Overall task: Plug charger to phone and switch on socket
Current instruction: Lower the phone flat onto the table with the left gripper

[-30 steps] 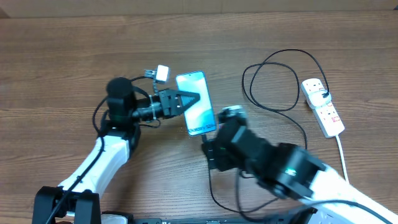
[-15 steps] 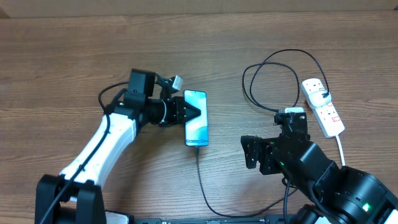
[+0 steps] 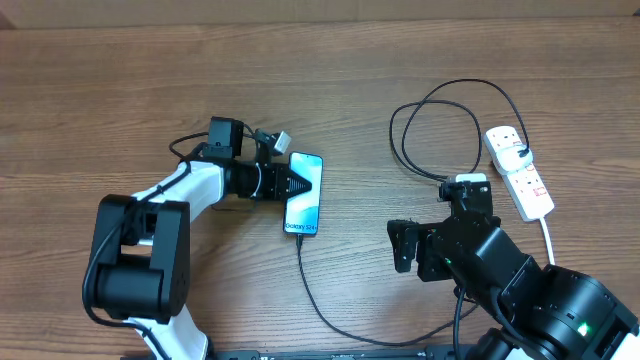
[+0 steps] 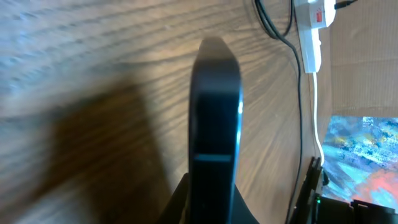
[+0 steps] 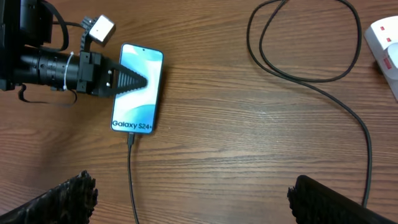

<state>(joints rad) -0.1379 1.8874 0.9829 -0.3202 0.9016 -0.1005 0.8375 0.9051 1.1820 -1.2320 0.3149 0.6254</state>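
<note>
A brown wooden table (image 3: 120, 80) with long, streaky grain fills nearly every view. Along its far edge runs a pale tan strip (image 3: 300, 8) — flat and plain. The left wrist view shows a cardboard-brown panel (image 4: 367, 56) beyond the tabletop, and a blurred blue-and-red patch (image 4: 367, 155). The light is soft and even.

Socket (image 5: 382, 34) partly beyond the right edge
</note>
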